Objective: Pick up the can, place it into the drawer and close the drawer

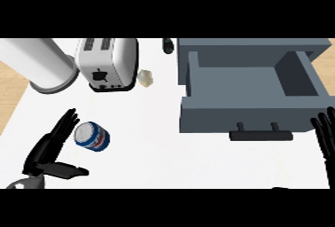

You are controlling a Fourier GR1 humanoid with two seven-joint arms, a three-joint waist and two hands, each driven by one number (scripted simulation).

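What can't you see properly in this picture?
All in the head view.
1. Dark thing by the drawer: cut off at the top edge, unnameable.
2. Right hand: mostly past the right edge; only fingers show.
3. Pale lump beside the toaster: too small to name.
4. Can: label too small to read; unclear whether the left hand touches it.

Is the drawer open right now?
Open: the drawer is pulled out, its bare inside showing; the can sits outside on the counter.
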